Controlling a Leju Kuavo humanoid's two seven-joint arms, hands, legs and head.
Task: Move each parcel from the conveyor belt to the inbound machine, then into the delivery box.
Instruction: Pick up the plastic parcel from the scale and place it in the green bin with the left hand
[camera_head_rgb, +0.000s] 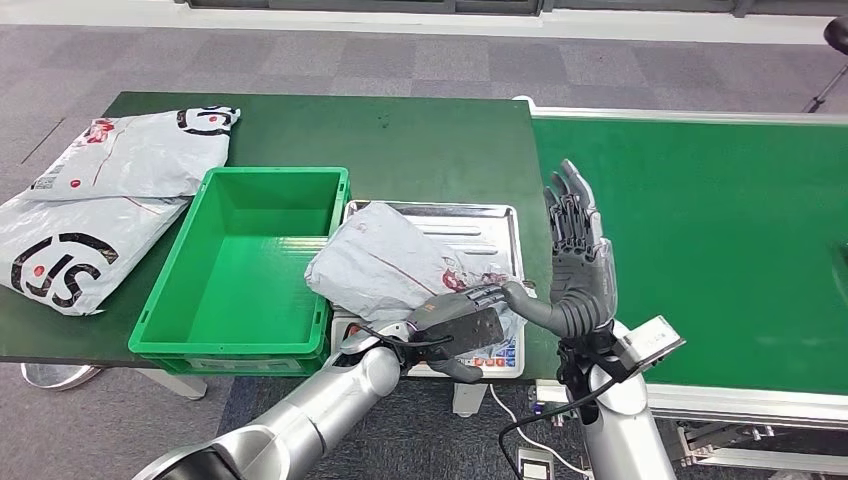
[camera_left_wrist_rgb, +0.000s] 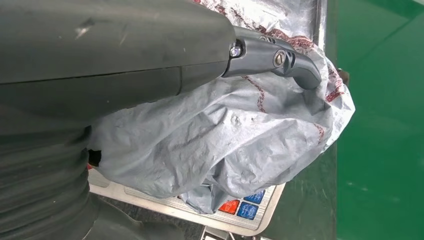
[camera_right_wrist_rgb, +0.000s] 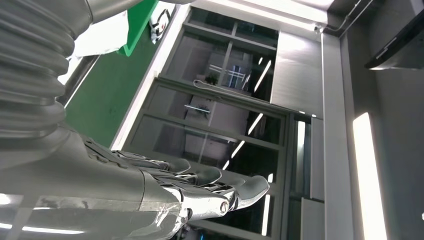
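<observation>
A crumpled grey parcel (camera_head_rgb: 385, 260) with red print lies on the steel tray of the inbound machine (camera_head_rgb: 480, 215), one edge overhanging the green delivery box (camera_head_rgb: 275, 177). My left hand (camera_head_rgb: 455, 325) grips the parcel's near edge. In the left wrist view a finger (camera_left_wrist_rgb: 280, 60) lies across the grey parcel (camera_left_wrist_rgb: 225, 140), above the machine's coloured keys (camera_left_wrist_rgb: 240, 207). My right hand (camera_head_rgb: 580, 250) stands upright beside the tray with fingers straight and holds nothing. The right wrist view has the right hand (camera_right_wrist_rgb: 150, 195) pointing at the ceiling.
The green conveyor belt (camera_head_rgb: 700, 230) runs along the right and carries no parcel in view. Two white parcels with black logos (camera_head_rgb: 130, 150) (camera_head_rgb: 70, 245) lie on the dark green table left of the box. The delivery box is empty inside.
</observation>
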